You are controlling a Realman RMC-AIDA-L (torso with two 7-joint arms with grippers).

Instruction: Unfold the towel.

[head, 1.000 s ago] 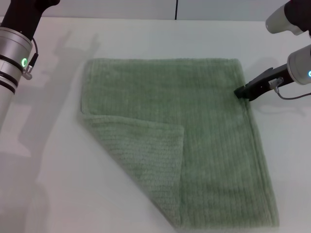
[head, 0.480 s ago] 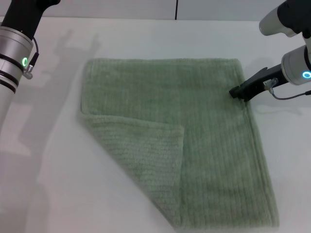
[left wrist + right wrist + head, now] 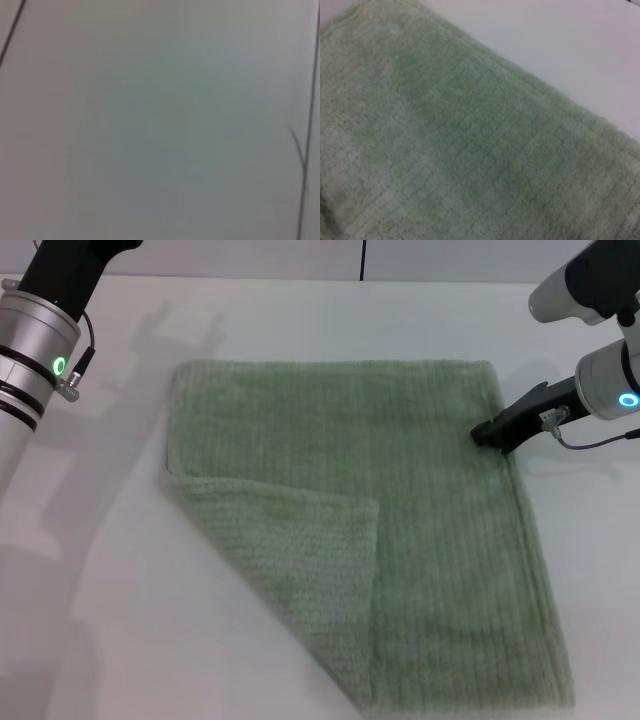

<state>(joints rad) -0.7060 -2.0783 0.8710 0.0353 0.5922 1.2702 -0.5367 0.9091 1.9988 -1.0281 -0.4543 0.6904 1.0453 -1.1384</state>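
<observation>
The pale green towel (image 3: pixel 420 500) lies spread on the white table (image 3: pixel 100 620), with its near-left corner folded over on top as a triangular flap (image 3: pixel 295 560). My right gripper (image 3: pixel 488 432) sits low at the towel's right edge near the far-right corner, its dark tip touching or just over the hem. The right wrist view is filled by the towel (image 3: pixel 445 150), ribbed, with a strip of bare table beyond its hem. Only the forearm of my left arm (image 3: pixel 35 350) shows, raised at the far left, away from the towel. Its gripper is out of view.
White table surface surrounds the towel on the left, far side and right. A dark vertical seam (image 3: pixel 362 260) runs up the back wall. The left wrist view holds only a blank pale surface (image 3: pixel 160 120).
My right gripper has slid a little to the left, onto the towel's right edge. The left forearm has shifted slightly up and right. The towel lies as before.
</observation>
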